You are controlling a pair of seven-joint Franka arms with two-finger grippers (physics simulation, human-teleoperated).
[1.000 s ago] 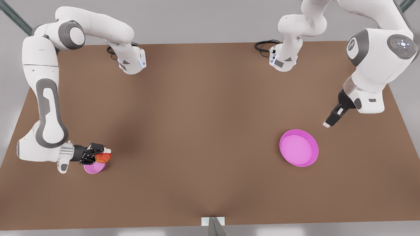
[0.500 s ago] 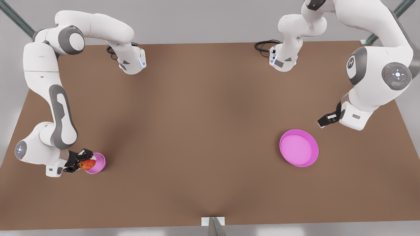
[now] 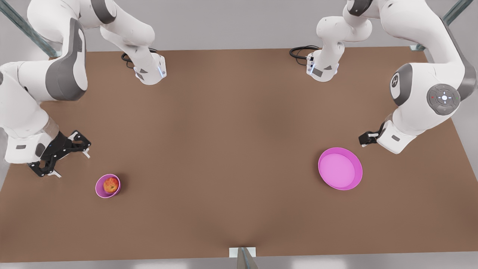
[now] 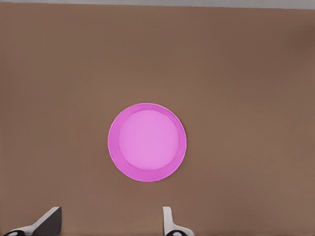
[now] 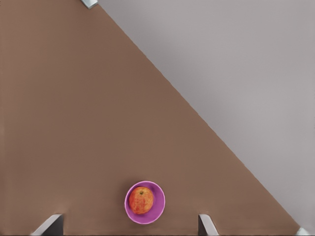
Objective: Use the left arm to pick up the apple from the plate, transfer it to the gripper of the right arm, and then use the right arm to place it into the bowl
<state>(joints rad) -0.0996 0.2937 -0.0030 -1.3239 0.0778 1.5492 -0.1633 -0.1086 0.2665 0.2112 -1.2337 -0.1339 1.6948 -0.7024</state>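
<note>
the job looks done, as far as the pictures show — the apple (image 3: 111, 184) sits inside the bowl (image 3: 100, 190), and no gripper holds it. nothing seems left but for the arms to back off.

going from the front view's left to its right:

the right gripper (image 3: 59, 154) hangs over the table (image 3: 224, 149) near the front view's left edge, up and to the side of the bowl and well apart from it. its fingers (image 3: 86, 152) are spread wide with nothing between them. from its wrist view i see the bowl (image 5: 158, 206) with the apple (image 5: 141, 199) in it, between the 2 finger tips (image 5: 49, 225) low in the picture.

next comes the bowl with the apple in it, near the table's front-left part.

a long way over, toward the front view's right, lies the plate (image 3: 358, 175). it is bare.

just up and right of the plate is the left gripper (image 3: 366, 139), near the plate's rim but not touching it. in its wrist view the plate (image 4: 114, 147) lies flat below, and the 2 finger tips (image 4: 168, 221) are spread apart and hold nothing. this arm waits.

the count — 1 apple, 1 bowl, 1 plate, 2 arms, 2 grippers, 1 table.
</note>
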